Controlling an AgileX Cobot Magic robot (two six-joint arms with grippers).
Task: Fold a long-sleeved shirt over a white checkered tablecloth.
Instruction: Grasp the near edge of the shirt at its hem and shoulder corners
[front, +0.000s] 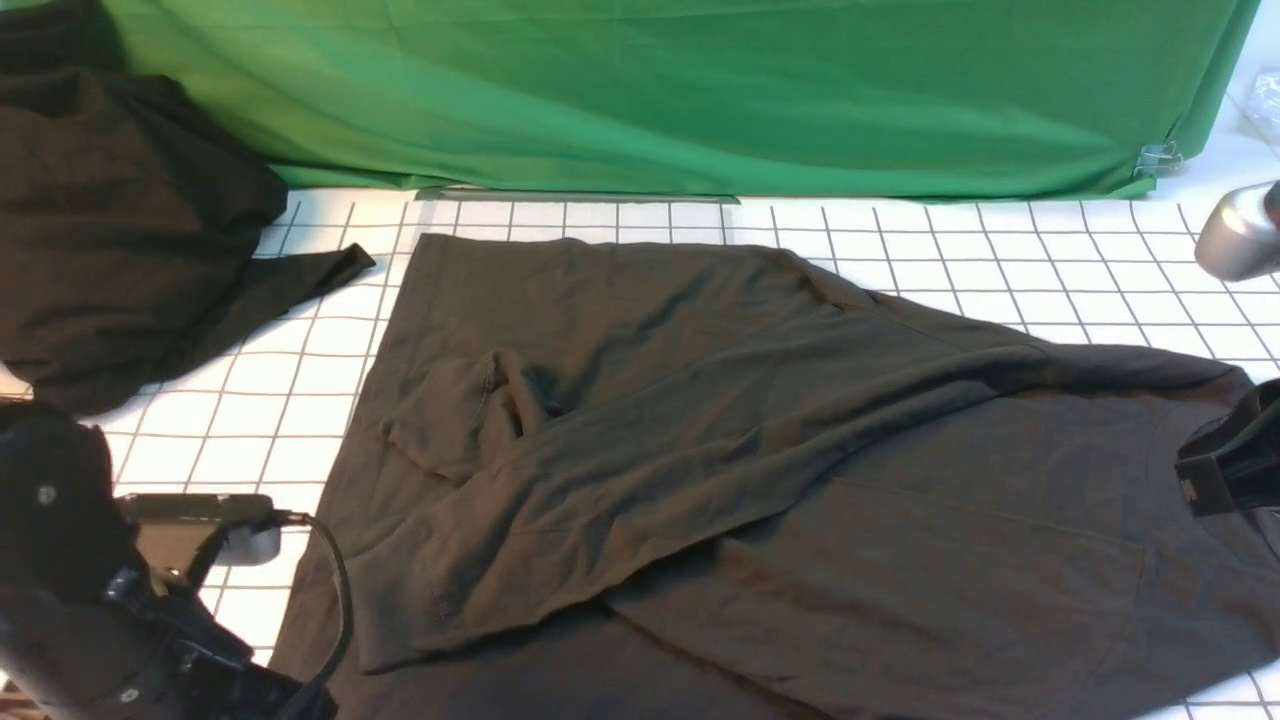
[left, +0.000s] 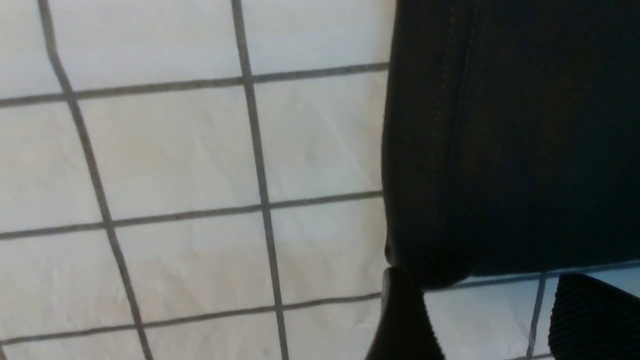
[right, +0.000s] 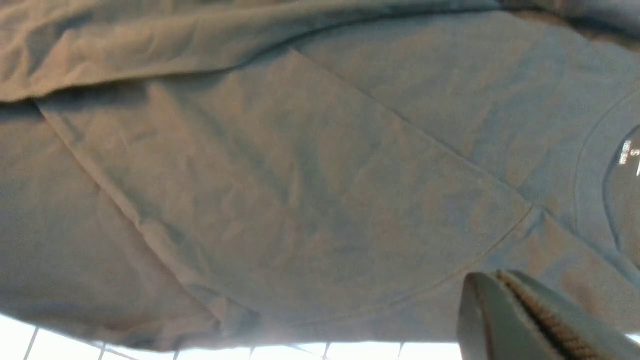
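Just ahead of the left gripper (left: 482, 282), jaws parted and nothing between them but bare white checkered tablecloth (left: 175, 150): a stitched edge of the long-sleeved shirt (left: 510, 150), cuff or hem, hard to say which. Released, holding nothing, fingertips at the very edge of the dark cloth.

Under the right gripper (right: 495, 285), clenched tight with no fabric visibly caught: the shirt's smooth charcoal body, with the crew neck and its white neck label (right: 627, 152) a little beyond the fingers.

Between the two grippers, spread flat across the tablecloth, neck end toward the right one and lower end toward the left: the whole shirt, one sleeve (front: 700, 440) laid slantwise over the body and a small rumpled flap (front: 450, 420) poking out alongside. Well beyond the left gripper, out of play: a blacker plain garment (front: 120, 220) heaped against the green cloth (front: 700, 90).

Judged to be mid-fold — sleeve tucked in, body not yet doubled over. Next move, by the look of it: closing the left jaws on that stitched edge, opening the right and pinching near the neck or side, then lifting and carrying one end over the other. Calls for a low, shallow bite on shirt alone, never the tablecloth beneath, and an even pull so as not to spill the folded sleeve.
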